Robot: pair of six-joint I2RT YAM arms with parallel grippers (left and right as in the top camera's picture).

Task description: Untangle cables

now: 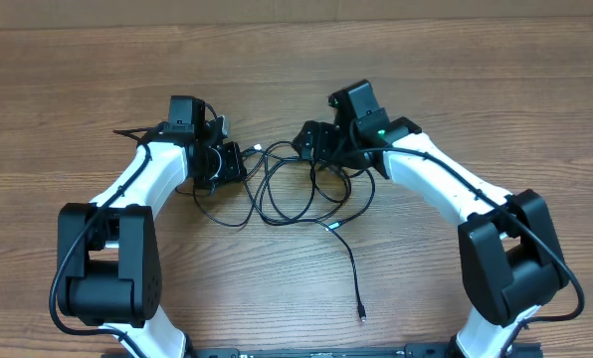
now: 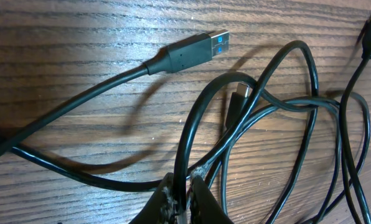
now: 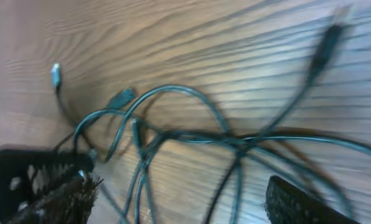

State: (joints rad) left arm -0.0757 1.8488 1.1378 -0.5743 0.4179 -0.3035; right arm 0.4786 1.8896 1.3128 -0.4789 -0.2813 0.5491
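Closest in, our left gripper [image 2: 182, 198] is pinched tight on one strand of the cables [image 2: 79, 101], whose loops fan off to its right. Our right gripper [image 3: 176, 196] stands wide, holding nothing, with the crossing strands just ahead between its fingers. Farthest out, the USB plug [image 2: 195, 53] lies on the wooden table [image 2: 61, 31], its long axis pointing away from the tangle.
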